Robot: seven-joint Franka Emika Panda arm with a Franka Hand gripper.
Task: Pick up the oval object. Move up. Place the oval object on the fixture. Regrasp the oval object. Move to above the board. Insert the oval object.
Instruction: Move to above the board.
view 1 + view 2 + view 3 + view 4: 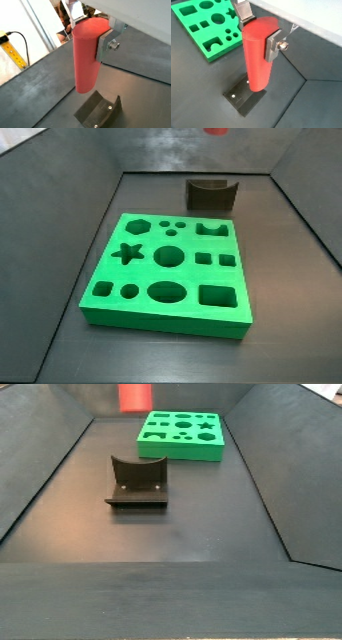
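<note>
Red: one oval object point(258, 55) in the hand point(260, 31), above one fixture point(243, 97).

a dark grey matte floor point(187, 534) is seen in both side views, bounded by sloped dark grey walls point(40, 474) that form a trough. soft reflections are carried by the far wall point(187, 153). beyond the enclosure edge, in a wrist view, a pale wall point(33, 20), a white upright post point(41, 27), a yellow ruled strip point(13, 50) and a black cable point(23, 42) are shown.
</note>
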